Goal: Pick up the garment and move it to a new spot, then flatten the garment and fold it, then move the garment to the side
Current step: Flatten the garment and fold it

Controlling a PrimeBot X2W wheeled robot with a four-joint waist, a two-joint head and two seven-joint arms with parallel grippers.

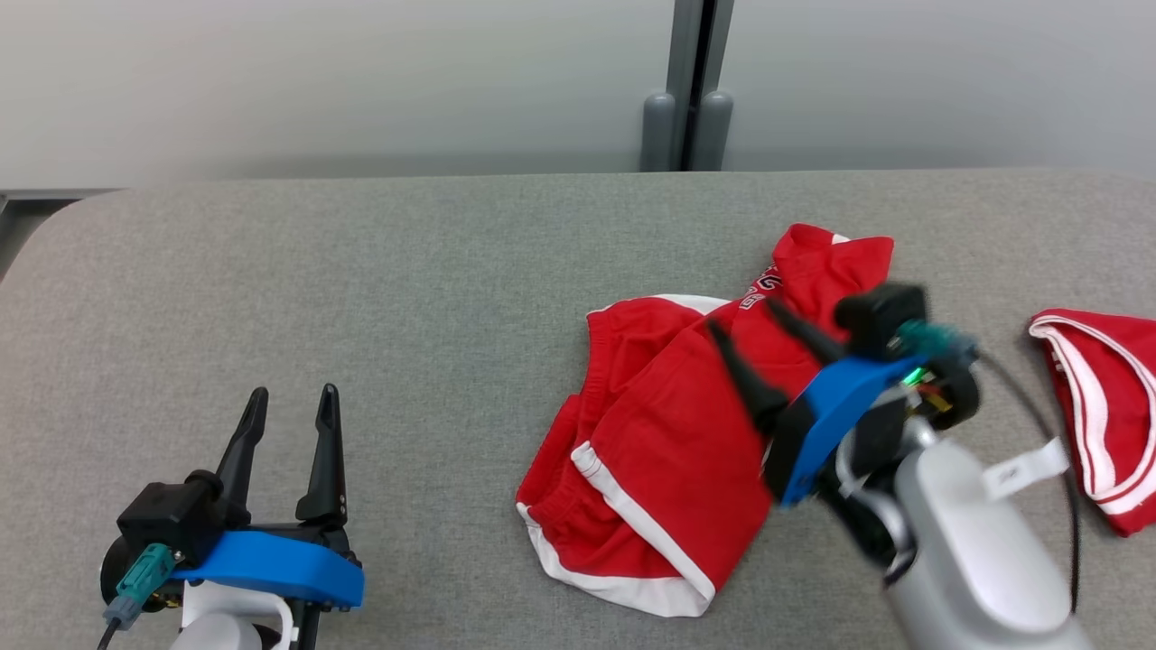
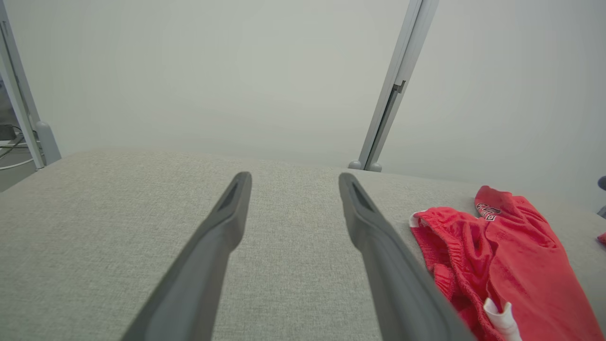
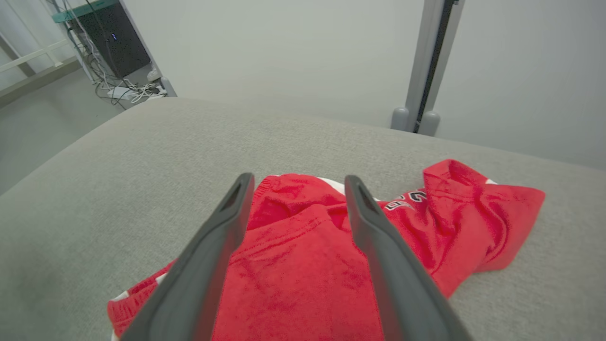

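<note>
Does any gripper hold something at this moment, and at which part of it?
Nothing is held. The right gripper is open over the red garment; the left gripper is open too.

Lab or test bay. Pale partition panels (image 3: 284,47) stand beyond the right gripper (image 3: 296,182). A black equipment cabinet (image 3: 113,45) with loose cables (image 3: 132,90) sits ahead-left of it.

We see a red garment (image 1: 668,451) edged with white bands along its hems, with black-and-white lettering near its 1 o'clock corner. At 3 o'clock from it lies a second garment (image 1: 1102,406), also red with white stripes (thin lines following its border). The table (image 1: 361,289) is a flecked light grey weave. The left gripper (image 1: 294,391) and right gripper (image 1: 742,316) have charcoal-black fingers (image 1: 325,451). Each carries a bright blue bracket (image 1: 271,564) and a teal connector (image 1: 144,569). The wall (image 1: 316,81) is pale grey.
</note>
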